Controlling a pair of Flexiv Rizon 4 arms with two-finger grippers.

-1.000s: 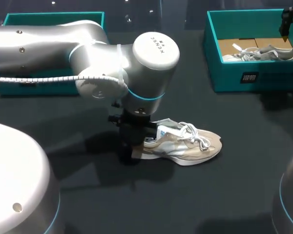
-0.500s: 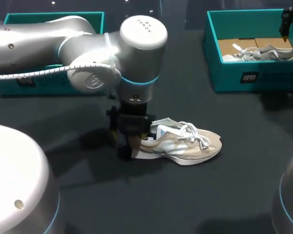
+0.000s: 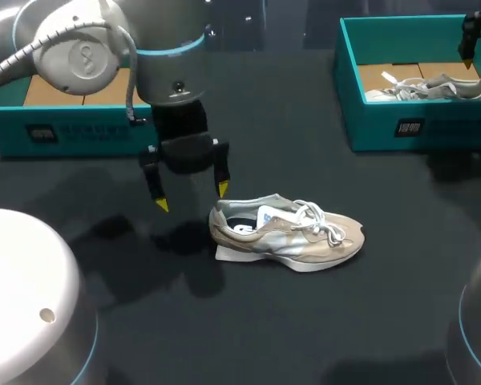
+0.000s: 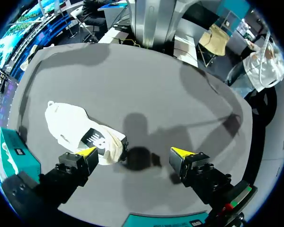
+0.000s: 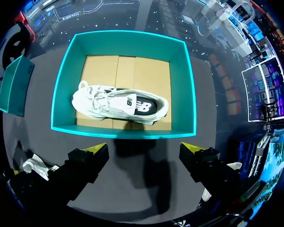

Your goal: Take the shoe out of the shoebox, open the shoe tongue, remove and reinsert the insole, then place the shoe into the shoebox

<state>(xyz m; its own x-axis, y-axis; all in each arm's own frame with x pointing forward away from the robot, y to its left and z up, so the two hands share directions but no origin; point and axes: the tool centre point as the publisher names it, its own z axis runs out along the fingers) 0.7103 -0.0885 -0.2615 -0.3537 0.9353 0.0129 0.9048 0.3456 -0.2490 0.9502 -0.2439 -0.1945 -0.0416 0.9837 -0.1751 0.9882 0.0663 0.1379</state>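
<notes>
A beige and white shoe (image 3: 293, 233) lies on its sole on the dark table, toe to the right, tongue and laces loose. A flat white piece (image 3: 227, 253) shows under its heel. My left gripper (image 3: 191, 196) hangs open just left of and above the heel, touching nothing. In the left wrist view the shoe (image 4: 78, 128) lies ahead of one yellow fingertip of that gripper (image 4: 135, 152). My right gripper (image 5: 144, 147) stands open above the near wall of the right teal shoebox (image 5: 123, 132), which holds a second white shoe (image 5: 118, 101).
A teal shoebox (image 3: 8, 132) with a cardboard floor stands at the back left, partly behind my left arm. The right shoebox (image 3: 385, 128) with its shoe (image 3: 433, 87) is at the back right. My arms' grey bases fill both front corners.
My left gripper has opened and let go of the shoe's heel, then risen and drawn back to the left. The shoe stays where it was. The right arm has not moved.
</notes>
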